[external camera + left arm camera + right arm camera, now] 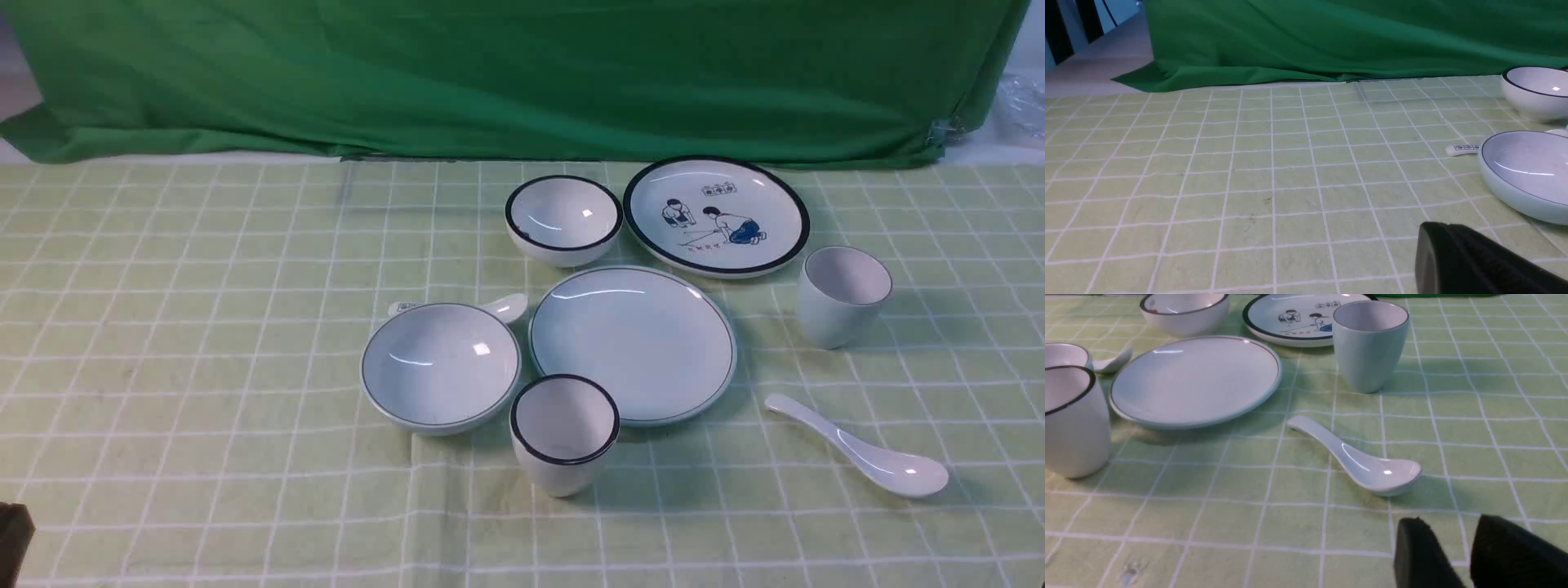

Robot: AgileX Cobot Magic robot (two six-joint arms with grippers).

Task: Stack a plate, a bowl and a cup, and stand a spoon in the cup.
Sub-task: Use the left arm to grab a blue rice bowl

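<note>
Around the task's pieces, the bench (204,457) is spread with a pale green cloth ruled in white lines, and a green drape (490,77) hangs along its far edge. The black-rimmed cup (565,433) stands upright on the robot's side of the pale plate (633,347), hiding a little of the plate's near left rim. Beyond that plate are the black-rimmed bowl (563,219) and, to its right, the picture plate (717,216), which carries drawn figures in dark blue and black. The marked spoon (508,308) lies partly hidden behind the wide bowl (441,366), its printed handle end and its scoop showing on either side. The pale plate sits flat near the middle, bluish white and glossy with a thin dark rim line. The wide bowl, just left of it, is shallow, upright and empty, with the same thin line. The pale cup (842,298) has no handle and stands upright to the right, near the picture plate. The plain spoon (861,449) lies on the cloth nearer the robot, white and shiny, its scoop to the right. The left tool (1447,232) is clenched; the right tool (1447,524) is released, its fingers parted with nothing between them.
</note>
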